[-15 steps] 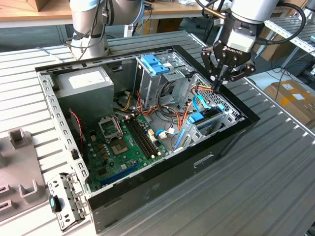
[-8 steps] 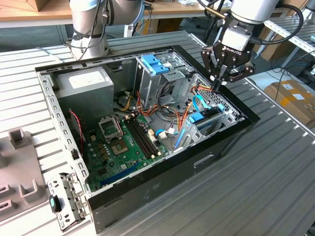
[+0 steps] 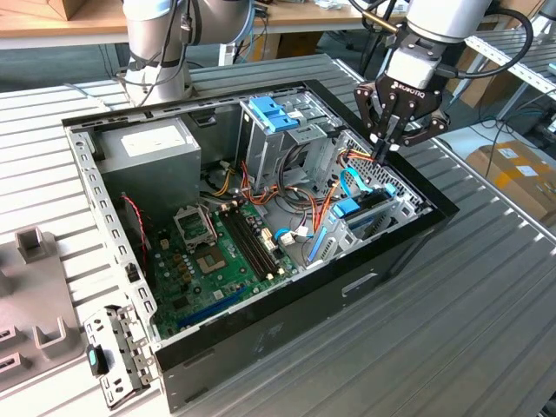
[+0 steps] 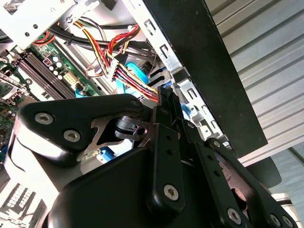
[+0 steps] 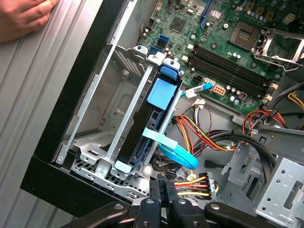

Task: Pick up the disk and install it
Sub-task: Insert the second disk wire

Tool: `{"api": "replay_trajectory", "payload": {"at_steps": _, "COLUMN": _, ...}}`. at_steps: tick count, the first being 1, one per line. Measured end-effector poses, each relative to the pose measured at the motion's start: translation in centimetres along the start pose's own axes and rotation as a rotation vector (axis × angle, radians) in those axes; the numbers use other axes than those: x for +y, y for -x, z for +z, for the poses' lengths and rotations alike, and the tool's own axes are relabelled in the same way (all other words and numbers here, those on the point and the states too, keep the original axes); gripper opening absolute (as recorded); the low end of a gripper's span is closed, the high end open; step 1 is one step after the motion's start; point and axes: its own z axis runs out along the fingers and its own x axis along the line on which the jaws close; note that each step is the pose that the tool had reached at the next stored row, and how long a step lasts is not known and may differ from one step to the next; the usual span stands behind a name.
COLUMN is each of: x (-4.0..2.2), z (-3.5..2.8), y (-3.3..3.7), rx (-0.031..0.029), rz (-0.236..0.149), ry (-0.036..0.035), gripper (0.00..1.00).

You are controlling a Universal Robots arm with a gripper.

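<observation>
Already the disk (image 5: 142,137) sits edgewise in its bay, frame centre; the gripper (image 3: 383,149), clenched on the power cable beside it, should plug that in.

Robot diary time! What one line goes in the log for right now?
hand: shut on power cable | position: above open black computer case, near cage end | disk in light-blue carrier: seated in metal cage | person's hand: resting outside case

Hand (image 5: 26,16) cut by frame edge

computer case (image 3: 287,334): 1 | motherboard (image 3: 217,261): 1 | disk (image 5: 149,128): 1 | gripper (image 3: 382,155): 1
</observation>
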Motion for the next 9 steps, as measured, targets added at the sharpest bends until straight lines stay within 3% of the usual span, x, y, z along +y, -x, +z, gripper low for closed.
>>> {"api": "replay_trajectory", "payload": {"at_steps": 9, "x": 0.01, "z": 0.00, "y": 0.00, "rx": 0.0000, "rz": 0.009, "ry": 0.0007, "gripper": 0.16}}
